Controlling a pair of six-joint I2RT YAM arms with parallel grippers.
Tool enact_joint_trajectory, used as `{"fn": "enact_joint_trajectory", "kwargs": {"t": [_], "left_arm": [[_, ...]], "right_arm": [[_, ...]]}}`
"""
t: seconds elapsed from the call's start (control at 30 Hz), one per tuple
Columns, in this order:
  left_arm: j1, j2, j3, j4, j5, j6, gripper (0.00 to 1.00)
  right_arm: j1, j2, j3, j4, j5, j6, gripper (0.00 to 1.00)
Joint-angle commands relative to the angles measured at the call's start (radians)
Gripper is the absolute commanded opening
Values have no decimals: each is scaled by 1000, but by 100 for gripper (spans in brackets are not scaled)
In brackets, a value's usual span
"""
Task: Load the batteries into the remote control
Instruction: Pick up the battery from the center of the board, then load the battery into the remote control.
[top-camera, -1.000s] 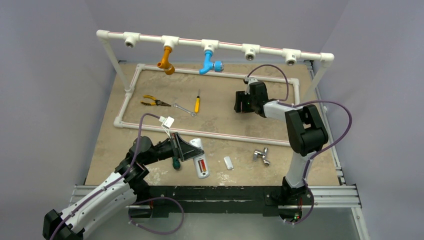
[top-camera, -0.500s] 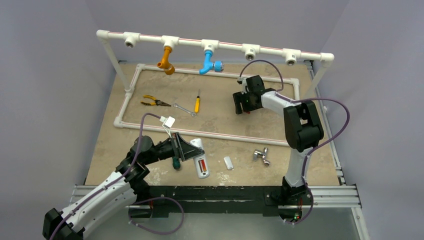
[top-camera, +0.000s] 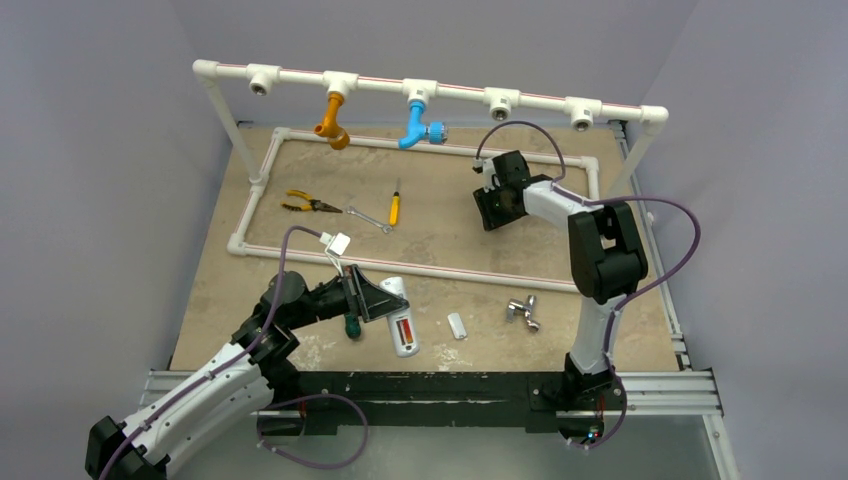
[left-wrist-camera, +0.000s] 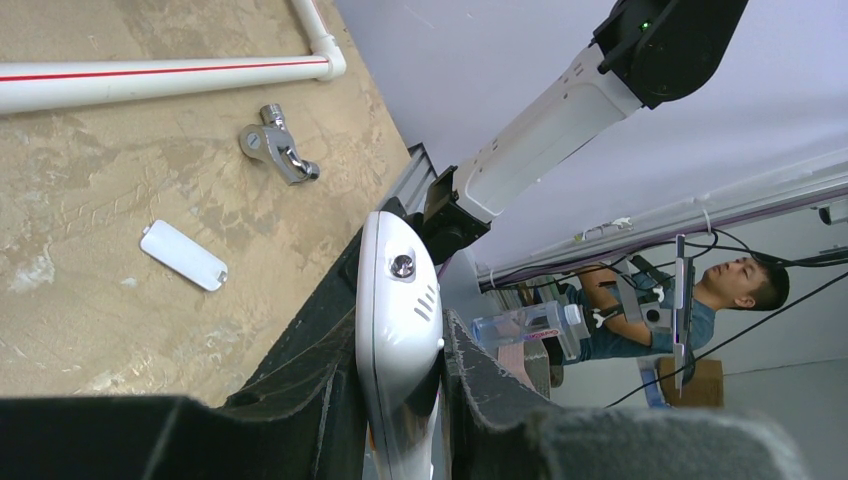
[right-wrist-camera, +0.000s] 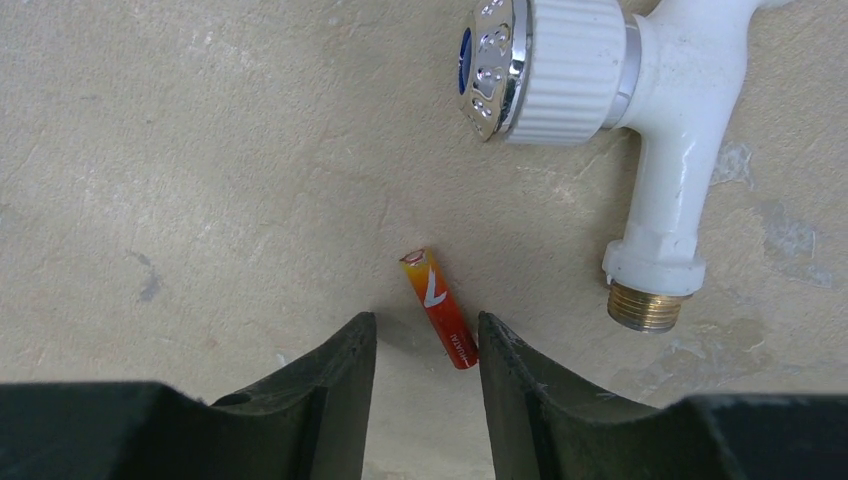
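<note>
My left gripper (top-camera: 374, 298) is shut on the remote control (top-camera: 400, 316), a slim white handset held flat well above the table's near side. The remote control (left-wrist-camera: 398, 320) is clamped between both pads in the left wrist view. A red-orange battery (top-camera: 404, 328) shows in its open back. Far back on the right, my right gripper (top-camera: 495, 207) points down at the table. In the right wrist view, a second red-orange battery (right-wrist-camera: 438, 308) lies flat between the tips of my right gripper (right-wrist-camera: 427, 320). The jaws stand open and the battery touches the right finger (right-wrist-camera: 500, 345).
A white tap (right-wrist-camera: 600, 90) with a brass thread lies just beyond the loose battery. The white battery cover (top-camera: 457, 326) and a metal tap fitting (top-camera: 522, 312) lie right of the remote. Pliers (top-camera: 305, 204), a wrench and a screwdriver (top-camera: 395, 206) lie inside the white pipe frame (top-camera: 420, 270).
The right gripper has shifted slightly to the front and right over the loose battery, and its jaws have narrowed. The left arm and remote have not moved.
</note>
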Motion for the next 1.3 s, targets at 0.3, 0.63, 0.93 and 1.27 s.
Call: {"fn": "enact_joint_trajectory", "kwargs": {"t": [0.3, 0.63, 0.93, 1.27], "left_arm": [[0, 1, 45, 41, 2, -1, 0], [0, -10, 28, 48, -4, -5, 0], [0, -20, 15, 45, -37, -5, 0], [0, -18, 12, 68, -54, 18, 0]], "right_arm": [[2, 61, 3, -146, -51, -7, 2], [4, -286, -310, 151, -149, 176, 0], [127, -839, -836, 537, -312, 343, 0], [346, -1623, -1090, 755, -473, 298, 0]]}}
